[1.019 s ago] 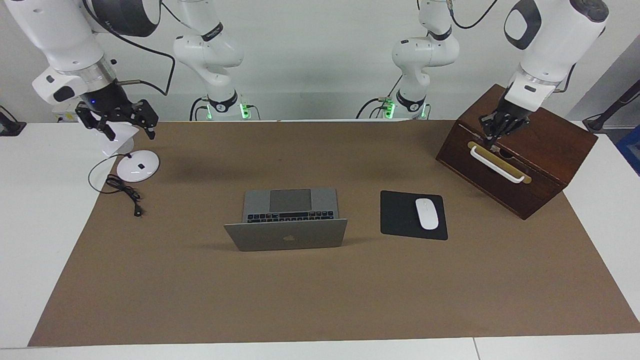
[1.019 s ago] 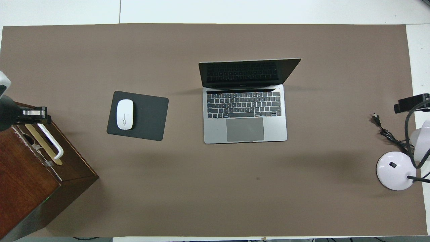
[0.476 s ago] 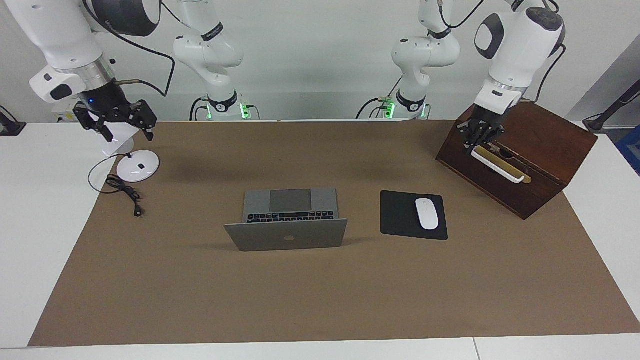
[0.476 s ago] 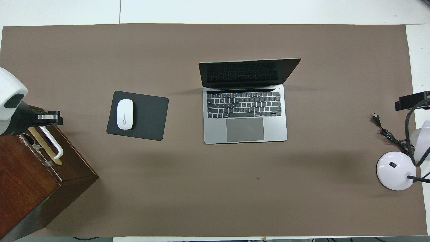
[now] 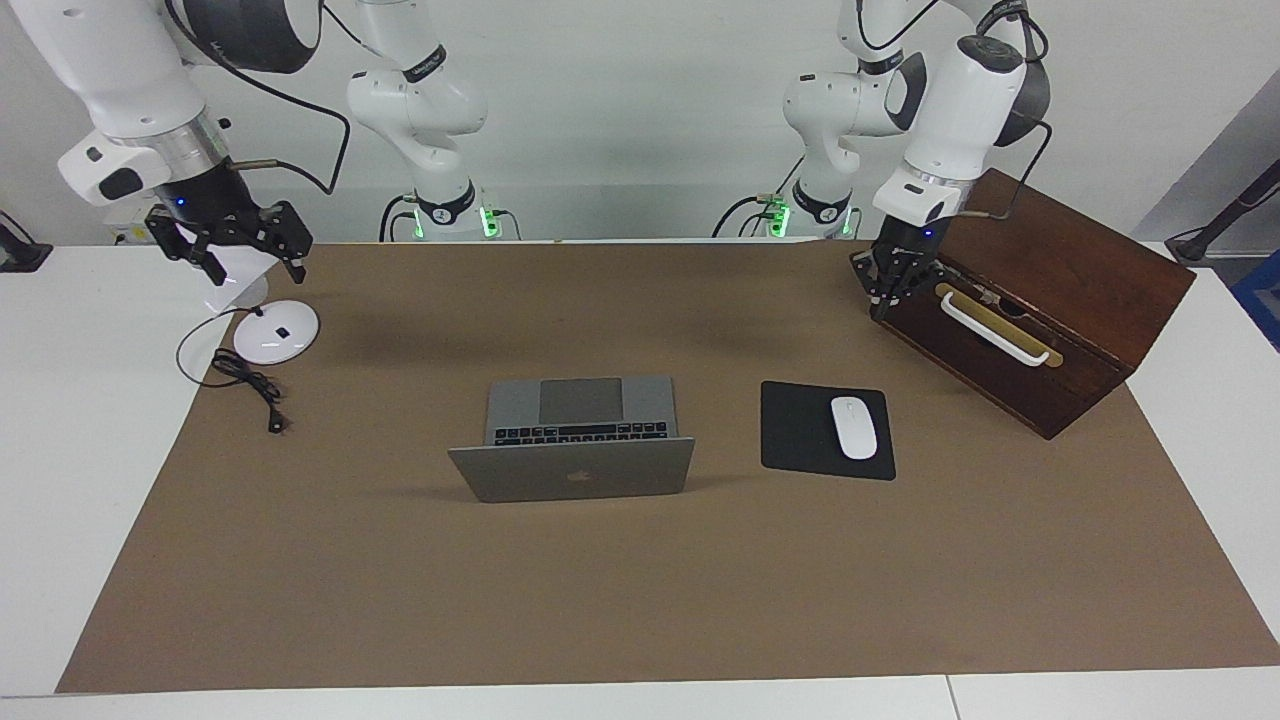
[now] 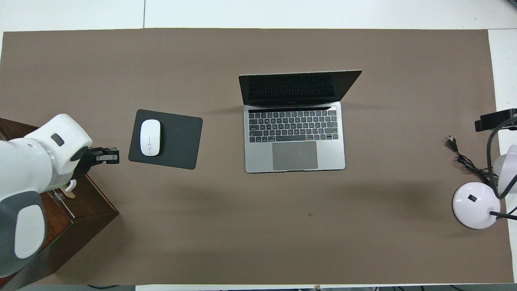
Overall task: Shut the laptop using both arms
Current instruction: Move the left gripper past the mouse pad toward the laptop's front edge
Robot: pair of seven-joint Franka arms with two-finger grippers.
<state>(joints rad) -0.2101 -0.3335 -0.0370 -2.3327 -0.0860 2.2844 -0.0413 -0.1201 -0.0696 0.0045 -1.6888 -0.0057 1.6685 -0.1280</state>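
we see the slim silver-grey metal laptop [image 5: 572, 440] open at the middle of the brown table mat [image 5: 640, 600], its lid upright and screen turned toward the robots. closing it is not yet begun, we judge.

our left gripper [image 5: 893, 287], fingertips pressed together and empty, hangs at the corner of the dark wooden box [image 5: 1060, 310], with the black mouse pad [image 5: 800, 430] and white mouse [image 5: 853, 427] between it and the laptop.

our right gripper [image 5: 238, 243], fingers spread and holding nothing, hovers over the white desk lamp [image 5: 272, 331], well apart from the laptop.
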